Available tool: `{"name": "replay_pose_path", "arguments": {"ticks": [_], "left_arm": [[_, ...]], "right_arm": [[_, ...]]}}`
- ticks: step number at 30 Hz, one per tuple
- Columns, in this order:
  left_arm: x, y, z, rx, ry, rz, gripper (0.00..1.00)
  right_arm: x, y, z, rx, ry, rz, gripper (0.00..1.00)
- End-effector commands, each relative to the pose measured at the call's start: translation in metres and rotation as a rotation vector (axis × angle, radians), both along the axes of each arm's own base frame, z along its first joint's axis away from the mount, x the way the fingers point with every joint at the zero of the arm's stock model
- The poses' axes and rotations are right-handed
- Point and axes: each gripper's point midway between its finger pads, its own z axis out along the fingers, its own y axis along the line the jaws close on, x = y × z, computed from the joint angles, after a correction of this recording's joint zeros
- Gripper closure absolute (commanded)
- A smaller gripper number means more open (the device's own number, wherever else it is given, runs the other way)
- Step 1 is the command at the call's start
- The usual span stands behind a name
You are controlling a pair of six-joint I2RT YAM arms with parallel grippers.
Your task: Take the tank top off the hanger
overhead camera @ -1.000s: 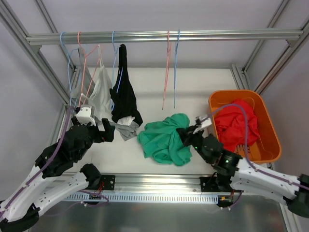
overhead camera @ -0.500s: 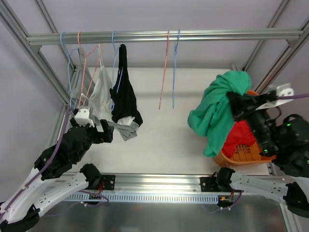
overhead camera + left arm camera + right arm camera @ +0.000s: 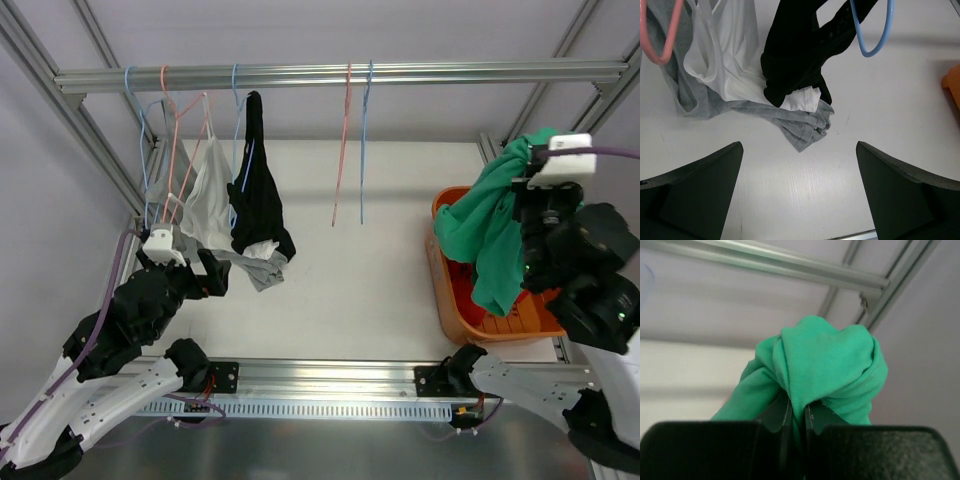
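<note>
Right tool clamped on green top, which hangs long-axis down over basket, left half. Release point: straight below. Left tool wide, empty, facing hung tops.

A robotics lab test cell, as I see it from my remote station: a bare aluminium-profile frame boxes in a white tabletop, closed off by plain pale wall panels. My left arm and right arm are bolted to a slotted rail at the near edge. Coloured hangers hang from the crossbar, and an orange basket sits at the right.
</note>
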Motion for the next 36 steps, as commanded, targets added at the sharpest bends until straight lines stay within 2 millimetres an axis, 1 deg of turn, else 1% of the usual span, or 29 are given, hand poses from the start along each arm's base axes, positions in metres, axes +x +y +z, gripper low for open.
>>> {"name": "replay_pose_path", "arguments": {"ticks": [1, 2, 4, 6, 9, 10, 11, 12, 13, 14, 15, 16, 17, 18, 19, 20, 21, 23, 24, 25, 27, 28, 29, 30, 31, 32, 33, 35, 36], "left_arm": [[0.003, -0.001, 0.001, -0.003, 0.001, 0.008, 0.01], [0.003, -0.002, 0.000, 0.003, 0.007, 0.005, 0.01], [0.003, -0.006, -0.002, 0.010, 0.018, -0.010, 0.01], [0.003, -0.008, -0.003, 0.008, 0.022, -0.022, 0.01], [0.003, -0.007, 0.001, -0.006, 0.015, -0.013, 0.01], [0.002, -0.006, 0.009, -0.022, 0.003, -0.011, 0.02], [0.001, -0.007, 0.016, -0.028, -0.009, -0.019, 0.01], [0.002, -0.010, 0.022, -0.024, -0.008, -0.034, 0.01], [-0.001, -0.009, 0.044, -0.050, -0.037, -0.050, 0.01], [-0.001, -0.013, 0.053, -0.051, -0.035, -0.065, 0.01], [-0.001, -0.014, 0.063, -0.058, -0.041, -0.068, 0.01], [-0.004, -0.011, 0.088, -0.084, -0.074, -0.070, 0.01], [0.003, -0.015, 0.094, -0.058, -0.063, -0.064, 0.01], [0.007, -0.015, 0.102, -0.042, -0.062, -0.051, 0.01], [0.007, -0.010, 0.122, -0.043, -0.081, -0.036, 0.01], [0.022, -0.015, 0.122, 0.024, -0.054, -0.003, 0.01], [0.024, -0.013, 0.140, 0.033, -0.072, 0.009, 0.01], [0.045, -0.027, 0.146, 0.097, -0.050, 0.026, 0.01], [0.052, -0.030, 0.151, 0.115, -0.051, 0.038, 0.01], [0.055, -0.029, 0.169, 0.105, -0.080, 0.055, 0.01], [0.079, -0.035, 0.169, 0.169, -0.053, 0.082, 0.01], [0.085, -0.034, 0.183, 0.150, -0.069, 0.082, 0.01], [0.099, -0.040, 0.178, 0.169, -0.041, 0.073, 0.01], [0.109, -0.033, 0.178, 0.166, -0.024, 0.093, 0.01], [0.110, -0.041, 0.183, 0.139, -0.026, 0.034, 0.01], [0.118, -0.046, 0.179, 0.154, -0.010, 0.022, 0.01], [0.121, -0.045, 0.182, 0.152, -0.014, 0.021, 0.01], [0.131, -0.055, 0.177, 0.169, 0.004, -0.022, 0.01], [0.137, -0.054, 0.178, 0.172, 0.004, -0.016, 0.01]], "right_arm": [[0.025, -0.013, -0.052, -0.041, 0.155, -0.092, 1.00], [0.036, -0.040, -0.070, 0.048, 0.199, -0.214, 1.00], [0.055, -0.048, -0.101, 0.077, 0.281, -0.254, 1.00], [0.068, -0.043, -0.126, 0.177, 0.351, -0.243, 1.00], [0.092, -0.039, -0.190, 0.292, 0.502, -0.254, 1.00], [0.096, -0.051, -0.210, 0.342, 0.545, -0.287, 1.00], [0.103, -0.052, -0.249, 0.380, 0.643, -0.297, 1.00], [0.108, -0.047, -0.268, 0.441, 0.682, -0.289, 1.00], [0.109, -0.056, -0.284, 0.471, 0.717, -0.317, 1.00], [0.108, -0.060, -0.310, 0.476, 0.782, -0.358, 1.00], [0.105, -0.068, -0.320, 0.497, 0.791, -0.408, 1.00], [0.104, -0.070, -0.327, 0.503, 0.804, -0.426, 1.00], [0.102, -0.071, -0.336, 0.506, 0.824, -0.431, 0.96], [0.105, -0.065, -0.339, 0.551, 0.827, -0.409, 0.83], [0.105, -0.063, -0.338, 0.565, 0.825, -0.402, 0.62], [0.104, -0.061, -0.334, 0.579, 0.818, -0.393, 0.08], [0.101, -0.059, -0.317, 0.589, 0.768, -0.374, 0.01], [0.090, -0.060, -0.295, 0.584, 0.716, -0.369, 0.00], [0.088, -0.064, -0.271, 0.581, 0.652, -0.375, 0.01], [0.077, -0.065, -0.247, 0.574, 0.590, -0.362, 0.01], [0.059, -0.065, -0.212, 0.554, 0.510, -0.337, 0.00], [0.042, -0.062, -0.189, 0.560, 0.431, -0.304, 0.01], [0.030, -0.059, -0.177, 0.542, 0.392, -0.270, 0.01], [0.022, -0.046, -0.165, 0.554, 0.356, -0.187, 0.01], [0.003, -0.034, -0.151, 0.559, 0.283, -0.106, 0.00], [0.000, -0.023, -0.139, 0.562, 0.223, -0.030, 0.00], [-0.005, 0.002, -0.135, 0.565, 0.221, 0.122, 0.00], [-0.014, 0.024, -0.135, 0.564, 0.205, 0.254, 0.01], [-0.019, 0.044, -0.136, 0.563, 0.233, 0.370, 0.01]]}}
